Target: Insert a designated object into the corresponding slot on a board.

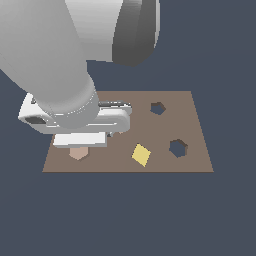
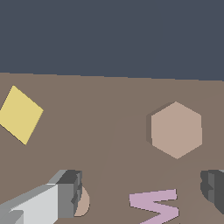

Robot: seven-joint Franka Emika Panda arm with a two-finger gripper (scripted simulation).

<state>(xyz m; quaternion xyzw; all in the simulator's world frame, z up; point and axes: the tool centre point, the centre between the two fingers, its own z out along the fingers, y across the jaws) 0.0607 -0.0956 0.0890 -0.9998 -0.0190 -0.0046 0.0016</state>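
1. The wrist view alone shows the pink chevron piece (image 2: pixel 156 204) and a tan rounded piece (image 2: pixel 83 202) partly behind one fingertip (image 2: pixel 70 192); the exterior view alone shows two dark holes, the larger slot (image 1: pixel 178 148) and a smaller one (image 1: pixel 157 108).
2. The tan-pink hexagon (image 2: pixel 176 129) lies flat on the board (image 2: pixel 109 100), just ahead of the pincer (image 2: pixel 142 190), nearer its far finger; the pincer stands wide, holding nothing.
3. One hexagon, one yellow diamond (image 2: pixel 20 113), two holes.
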